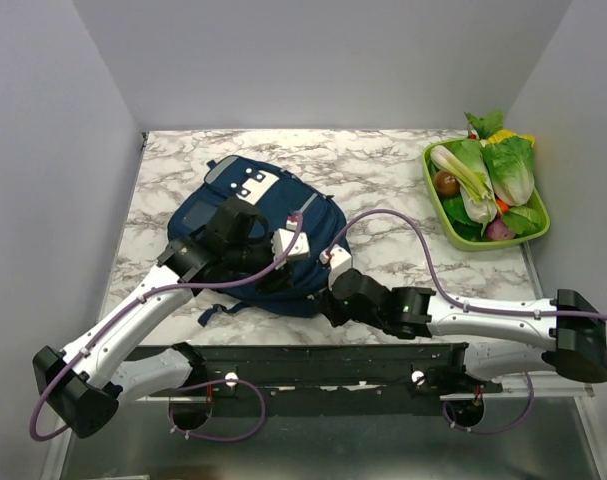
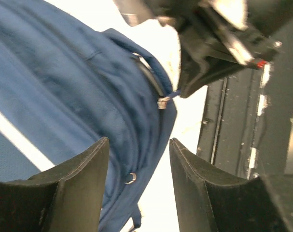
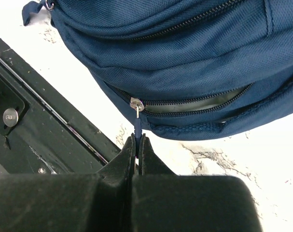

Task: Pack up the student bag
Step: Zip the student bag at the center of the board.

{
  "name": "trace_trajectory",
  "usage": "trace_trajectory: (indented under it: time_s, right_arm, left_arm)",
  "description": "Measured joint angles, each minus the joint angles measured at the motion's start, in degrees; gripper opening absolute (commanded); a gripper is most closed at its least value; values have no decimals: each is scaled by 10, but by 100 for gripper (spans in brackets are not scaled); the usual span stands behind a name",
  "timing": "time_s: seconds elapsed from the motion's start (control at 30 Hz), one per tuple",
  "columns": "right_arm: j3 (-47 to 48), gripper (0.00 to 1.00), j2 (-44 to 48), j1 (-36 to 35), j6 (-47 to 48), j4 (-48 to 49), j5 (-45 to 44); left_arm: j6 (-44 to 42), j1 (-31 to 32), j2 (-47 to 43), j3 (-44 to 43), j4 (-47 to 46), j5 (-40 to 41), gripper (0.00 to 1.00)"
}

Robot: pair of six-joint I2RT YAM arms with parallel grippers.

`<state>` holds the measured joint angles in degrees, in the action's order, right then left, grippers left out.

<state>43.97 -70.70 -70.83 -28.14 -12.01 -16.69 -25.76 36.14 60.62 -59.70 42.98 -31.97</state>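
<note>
The navy student bag [image 1: 245, 240] lies flat on the marble table, its white patch [image 1: 255, 184] toward the back. My right gripper [image 3: 137, 138] is shut on the blue zipper pull [image 3: 137, 126] at the bag's near edge; the metal slider [image 3: 137, 104] sits at the left end of a partly open zipper showing grey lining [image 3: 199, 100]. In the top view the right gripper [image 1: 328, 300] is at the bag's near right corner. My left gripper [image 2: 139, 145] is open and empty over the bag's edge [image 2: 103, 106], above the bag's middle in the top view [image 1: 283, 245].
A green tray [image 1: 438, 215] of toy vegetables stands at the back right. The black mounting rail [image 1: 313, 365] runs along the table's near edge, close in front of the bag. Purple cables loop over both arms.
</note>
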Motion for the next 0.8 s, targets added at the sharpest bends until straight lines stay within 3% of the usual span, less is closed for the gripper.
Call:
trace_trajectory:
  time_s: [0.27,0.6,0.8]
  right_arm:
    - [-25,1,20,0,-24,10,-1]
    - [-44,1,35,0,-40,25,0]
    - [-49,1,36,0,-49,29,1]
  left_arm:
    - [-10,90,5,40,-17,34,60]
    - [3,105,55,53,-110,160,59]
    - [20,114,56,68,-156,188,45]
